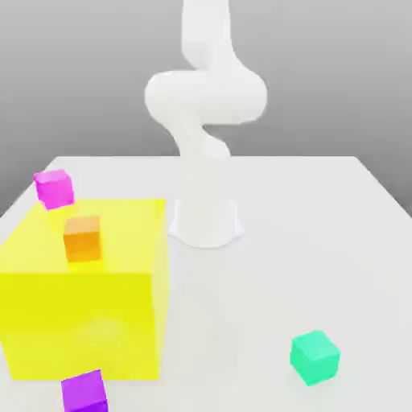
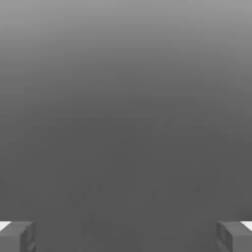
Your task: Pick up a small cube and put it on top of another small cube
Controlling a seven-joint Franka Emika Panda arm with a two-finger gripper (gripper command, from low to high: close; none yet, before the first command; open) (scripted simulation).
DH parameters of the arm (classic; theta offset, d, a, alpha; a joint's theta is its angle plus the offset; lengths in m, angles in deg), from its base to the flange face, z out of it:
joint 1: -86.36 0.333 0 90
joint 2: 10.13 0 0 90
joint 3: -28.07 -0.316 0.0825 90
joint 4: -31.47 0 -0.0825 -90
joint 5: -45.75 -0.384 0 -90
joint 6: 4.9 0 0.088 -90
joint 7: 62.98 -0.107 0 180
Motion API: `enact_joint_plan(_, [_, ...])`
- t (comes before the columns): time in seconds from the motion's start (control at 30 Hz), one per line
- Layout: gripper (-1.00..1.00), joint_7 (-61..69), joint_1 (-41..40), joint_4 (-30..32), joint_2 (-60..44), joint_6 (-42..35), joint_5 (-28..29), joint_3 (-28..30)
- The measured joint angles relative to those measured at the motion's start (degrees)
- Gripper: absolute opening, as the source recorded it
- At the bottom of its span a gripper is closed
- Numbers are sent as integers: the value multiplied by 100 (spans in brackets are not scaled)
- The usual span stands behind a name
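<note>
1. The claw (image 2: 126, 236) stands released, its two fingertips (image 2: 17, 236) spread wide with nothing between them.
2. The small teal-green cube (image 1: 315, 356) rests on the white desk (image 1: 322, 241), well apart from the claw.
3. It looks rigid, light and smooth; gripping two opposite flat faces seems safest.

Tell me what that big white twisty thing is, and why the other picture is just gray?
The white twisty thing is a robot arm standing on a white table. One picture looks at it from outside. The gray picture comes from a camera on its hand: the two gray bits are its fingers, open wide, holding nothing. On the table sit a big yellow block with an orange cube and a magenta cube on top, a purple cube and a small teal-green cube.
</note>
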Motion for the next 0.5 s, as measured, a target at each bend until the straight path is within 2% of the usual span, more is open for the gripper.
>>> enact_joint_plan(0.5, [0,-209,374,850,-3150,1432,360,-811])
